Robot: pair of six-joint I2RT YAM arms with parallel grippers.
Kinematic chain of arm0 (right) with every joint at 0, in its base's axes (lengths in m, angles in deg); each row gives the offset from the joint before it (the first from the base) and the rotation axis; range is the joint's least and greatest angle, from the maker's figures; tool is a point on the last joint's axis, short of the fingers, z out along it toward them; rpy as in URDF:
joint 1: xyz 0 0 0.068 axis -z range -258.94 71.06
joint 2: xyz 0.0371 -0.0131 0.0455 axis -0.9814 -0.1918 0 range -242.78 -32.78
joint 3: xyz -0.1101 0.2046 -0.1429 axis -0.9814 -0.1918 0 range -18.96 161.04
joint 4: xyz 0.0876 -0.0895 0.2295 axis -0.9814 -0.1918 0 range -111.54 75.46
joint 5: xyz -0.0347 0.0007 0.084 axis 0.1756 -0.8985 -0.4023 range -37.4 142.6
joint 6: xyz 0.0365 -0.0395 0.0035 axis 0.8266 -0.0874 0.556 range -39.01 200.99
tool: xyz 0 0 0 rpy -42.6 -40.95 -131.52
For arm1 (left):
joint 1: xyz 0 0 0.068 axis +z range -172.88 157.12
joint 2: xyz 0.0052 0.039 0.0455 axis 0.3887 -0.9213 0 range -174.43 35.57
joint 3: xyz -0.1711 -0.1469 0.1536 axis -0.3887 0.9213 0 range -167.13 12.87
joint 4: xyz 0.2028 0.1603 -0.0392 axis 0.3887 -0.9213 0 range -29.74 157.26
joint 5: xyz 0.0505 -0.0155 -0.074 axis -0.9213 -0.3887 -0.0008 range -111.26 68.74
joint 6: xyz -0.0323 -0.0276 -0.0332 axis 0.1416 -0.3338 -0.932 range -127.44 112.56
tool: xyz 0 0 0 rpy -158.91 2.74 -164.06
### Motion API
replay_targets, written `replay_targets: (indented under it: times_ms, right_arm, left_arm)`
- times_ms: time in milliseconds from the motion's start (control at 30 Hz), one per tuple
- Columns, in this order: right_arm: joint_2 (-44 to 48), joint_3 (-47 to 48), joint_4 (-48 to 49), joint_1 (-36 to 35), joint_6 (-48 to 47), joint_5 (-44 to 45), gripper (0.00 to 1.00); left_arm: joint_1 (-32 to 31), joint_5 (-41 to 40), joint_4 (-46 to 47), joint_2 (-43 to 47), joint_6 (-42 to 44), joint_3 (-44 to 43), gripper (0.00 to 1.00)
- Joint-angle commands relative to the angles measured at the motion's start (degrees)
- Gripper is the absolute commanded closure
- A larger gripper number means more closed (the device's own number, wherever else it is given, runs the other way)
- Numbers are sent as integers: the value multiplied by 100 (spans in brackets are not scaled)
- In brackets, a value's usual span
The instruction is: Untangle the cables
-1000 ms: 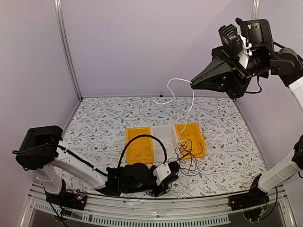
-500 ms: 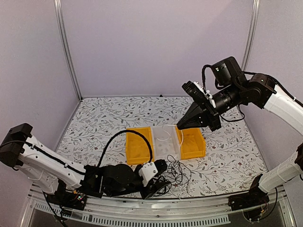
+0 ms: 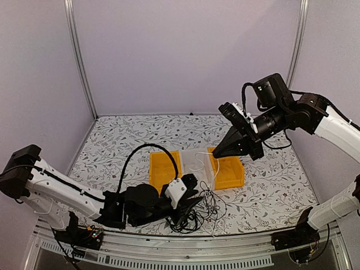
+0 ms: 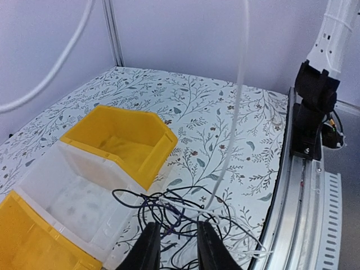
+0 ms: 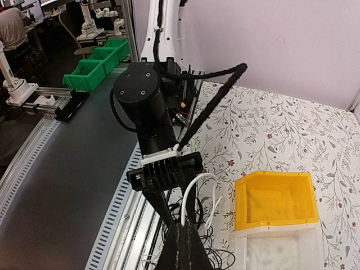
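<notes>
Right end effector (image 3: 216, 152) clamps white cable (image 4: 240, 84) — left end effector (image 4: 177, 226) (at black tangle (image 4: 169, 211)) part-open.

A robotics lab: the work table (image 3: 124, 140) sits in a booth of pale walls (image 3: 185, 50) and metal posts (image 3: 79, 56). At the upper left of the right wrist view stand green bins (image 5: 90, 70), more robot arms (image 5: 88, 21) and a person (image 5: 12, 28)
</notes>
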Motion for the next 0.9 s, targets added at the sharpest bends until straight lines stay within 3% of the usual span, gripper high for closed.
replay_targets:
  times_ms: [0,200,433,633,800,867]
  right_arm:
    - [102,204,-125,22,-34,-199,100]
    - [88,406,-430,22,-190,-461,100]
    - [27,471,-519,22,-231,-530,100]
    - [-3,583,-579,20,-238,-564,100]
    - [-25,769,-666,22,-239,-588,100]
    - [-30,940,-769,18,-293,-488,100]
  left_arm:
    - [318,539,52,-99,187,-72,78]
    - [510,915,-24,-194,787,-42,51]
    - [577,1252,-470,-578,1694,-444,48]
    - [712,1277,74,-967,1907,-543,65]
    - [723,1170,470,-1379,2035,-674,99]
    - [713,1318,569,-1406,1986,-642,100]
